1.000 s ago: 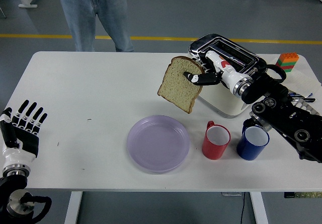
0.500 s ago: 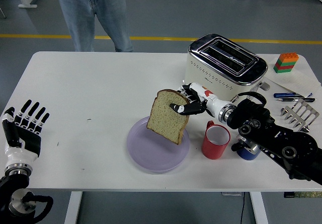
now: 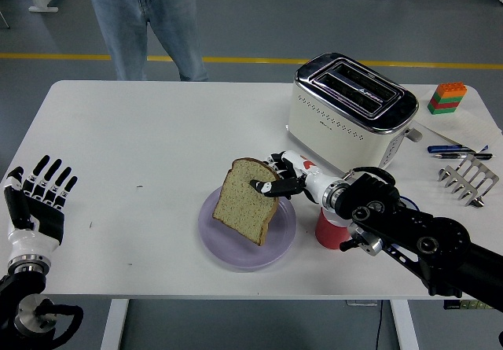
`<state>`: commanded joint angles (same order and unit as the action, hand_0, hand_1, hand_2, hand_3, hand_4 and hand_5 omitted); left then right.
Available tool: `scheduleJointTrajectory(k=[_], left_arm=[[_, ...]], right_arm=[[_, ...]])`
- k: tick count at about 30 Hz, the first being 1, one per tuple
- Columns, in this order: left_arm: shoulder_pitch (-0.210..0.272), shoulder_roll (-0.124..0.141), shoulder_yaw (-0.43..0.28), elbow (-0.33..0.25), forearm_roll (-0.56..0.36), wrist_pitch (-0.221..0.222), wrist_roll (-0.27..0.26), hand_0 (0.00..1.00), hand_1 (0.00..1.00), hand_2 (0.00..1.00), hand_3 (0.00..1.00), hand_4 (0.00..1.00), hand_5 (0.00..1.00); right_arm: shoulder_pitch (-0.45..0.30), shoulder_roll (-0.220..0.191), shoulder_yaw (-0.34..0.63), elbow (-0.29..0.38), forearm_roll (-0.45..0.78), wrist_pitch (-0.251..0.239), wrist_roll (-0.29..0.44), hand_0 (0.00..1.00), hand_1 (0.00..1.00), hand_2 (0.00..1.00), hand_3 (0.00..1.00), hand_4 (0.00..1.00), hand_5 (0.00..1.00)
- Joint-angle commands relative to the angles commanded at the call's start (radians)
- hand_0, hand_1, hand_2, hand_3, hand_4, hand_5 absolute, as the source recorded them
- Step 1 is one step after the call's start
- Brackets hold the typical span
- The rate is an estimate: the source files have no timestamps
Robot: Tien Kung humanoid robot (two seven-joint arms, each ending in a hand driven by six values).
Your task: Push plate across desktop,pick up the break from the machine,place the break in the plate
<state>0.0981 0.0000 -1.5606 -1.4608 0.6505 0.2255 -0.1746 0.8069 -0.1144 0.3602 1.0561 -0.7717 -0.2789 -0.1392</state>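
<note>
My right hand (image 3: 271, 179) is shut on a slice of brown bread (image 3: 243, 200) and holds it upright over the lilac plate (image 3: 226, 252), its lower edge at or just above the plate's surface. The plate lies near the table's front edge, centre. The cream and chrome toaster (image 3: 354, 108) stands at the back right, its slots empty. My left hand (image 3: 39, 191) rests open at the table's left edge, fingers spread, holding nothing.
A red mug (image 3: 328, 232) is mostly hidden behind my right forearm; a blue mug behind it barely shows. A stack of coloured bricks (image 3: 448, 97), pens (image 3: 460, 149) and a metal rack (image 3: 469, 178) lie at the far right. A person in jeans (image 3: 149, 20) stands beyond the table.
My right hand has carried the bread from beside the toaster down and to the left, lowering it onto the plate. My forearm now covers the mugs. The left hand has not moved.
</note>
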Motion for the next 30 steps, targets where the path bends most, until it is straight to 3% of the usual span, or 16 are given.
scheduleJointTrajectory(k=[9, 10, 15, 16, 21, 22, 27, 28, 30], left_arm=[[-0.001, 0.0, 0.0, 0.001, 0.004, -0.001, -0.005, 0.746, 0.718, 0.725, 0.707, 0.525, 0.998], [0.0, 0.0, 0.0, 0.002, 0.004, -0.001, -0.006, 0.746, 0.718, 0.722, 0.706, 0.524, 0.998], [0.0, 0.0, 0.001, 0.0, 0.005, -0.001, -0.009, 0.746, 0.718, 0.722, 0.706, 0.524, 0.998], [0.0, 0.0, 0.002, 0.0, 0.005, -0.001, -0.01, 0.745, 0.716, 0.723, 0.705, 0.523, 0.998], [0.0, 0.0, 0.004, -0.003, -0.009, -0.008, -0.049, 0.745, 0.716, 0.723, 0.705, 0.523, 0.998], [0.0, 0.0, 0.003, -0.004, -0.01, -0.009, -0.053, 0.744, 0.708, 0.716, 0.702, 0.52, 0.998], [0.0, 0.0, 0.002, -0.004, -0.011, -0.009, -0.054, 0.744, 0.708, 0.716, 0.702, 0.52, 0.998], [0.0, 0.0, 0.002, -0.004, -0.011, -0.009, -0.054, 0.747, 0.709, 0.717, 0.701, 0.519, 0.998], [0.0, 0.0, 0.002, -0.004, -0.011, -0.009, -0.054, 0.747, 0.709, 0.717, 0.701, 0.519, 0.998]], right_arm=[[0.004, 0.035, -0.04, -0.055, 0.01, 0.007, 0.008, 0.069, 0.155, 0.319, 0.435, 0.45, 0.002], [0.005, 0.036, -0.043, -0.063, 0.008, 0.009, 0.011, 0.166, 0.242, 0.378, 0.485, 0.463, 0.002], [0.006, 0.036, -0.047, -0.087, -0.031, 0.035, 0.049, 0.166, 0.242, 0.378, 0.485, 0.463, 0.002], [0.007, 0.037, -0.049, -0.09, -0.046, 0.043, 0.055, 0.279, 0.401, 0.455, 0.523, 0.452, 0.002], [0.006, 0.04, -0.058, -0.104, -0.104, 0.077, 0.083, 0.279, 0.401, 0.455, 0.523, 0.452, 0.002], [0.006, 0.04, -0.061, -0.109, -0.124, 0.083, 0.094, 0.378, 0.47, 0.489, 0.535, 0.598, 0.04], [0.0, 0.05, -0.055, -0.136, -0.192, 0.064, 0.133, 0.378, 0.47, 0.489, 0.535, 0.598, 0.04], [-0.001, 0.051, -0.053, -0.14, -0.202, 0.059, 0.138, 0.496, 0.563, 0.555, 0.608, 0.685, 0.067], [-0.004, 0.056, -0.047, -0.152, -0.229, 0.047, 0.149, 0.496, 0.563, 0.555, 0.608, 0.685, 0.067]])
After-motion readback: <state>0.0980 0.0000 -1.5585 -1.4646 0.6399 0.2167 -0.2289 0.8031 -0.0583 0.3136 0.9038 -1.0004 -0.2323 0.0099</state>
